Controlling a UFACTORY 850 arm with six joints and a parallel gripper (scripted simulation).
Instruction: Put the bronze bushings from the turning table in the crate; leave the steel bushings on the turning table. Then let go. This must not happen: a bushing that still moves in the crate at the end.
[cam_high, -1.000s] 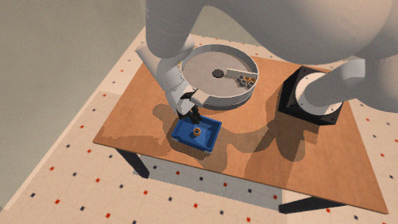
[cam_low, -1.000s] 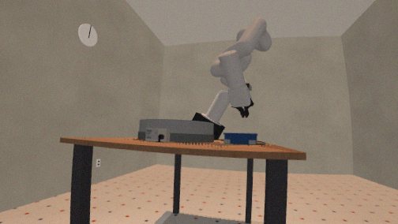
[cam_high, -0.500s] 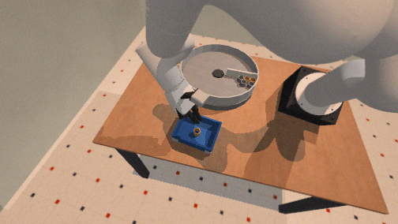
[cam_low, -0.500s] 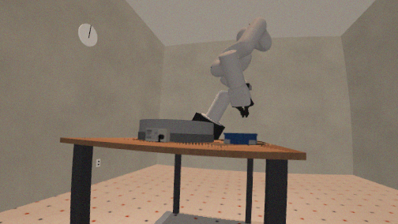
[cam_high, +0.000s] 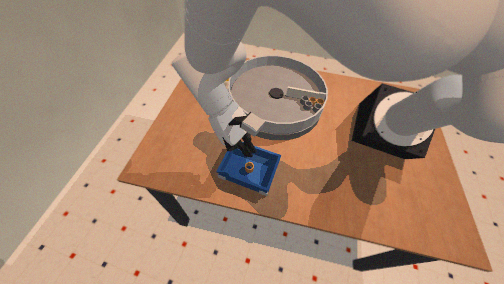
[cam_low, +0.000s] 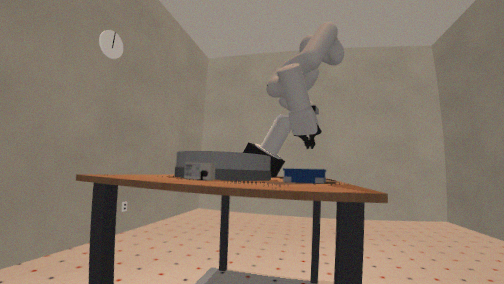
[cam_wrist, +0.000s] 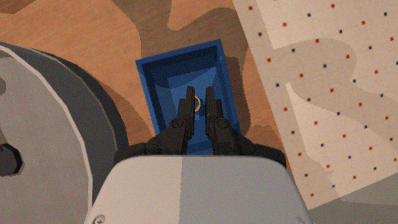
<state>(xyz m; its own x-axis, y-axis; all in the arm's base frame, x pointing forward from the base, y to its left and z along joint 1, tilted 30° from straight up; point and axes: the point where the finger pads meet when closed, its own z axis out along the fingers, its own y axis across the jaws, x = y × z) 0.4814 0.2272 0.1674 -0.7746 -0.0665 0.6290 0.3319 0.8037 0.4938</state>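
Top view steeply down, exterior low and level, both spanning the table.

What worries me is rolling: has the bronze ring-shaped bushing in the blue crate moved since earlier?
No; the bushing sits unshifted relative to the crate.
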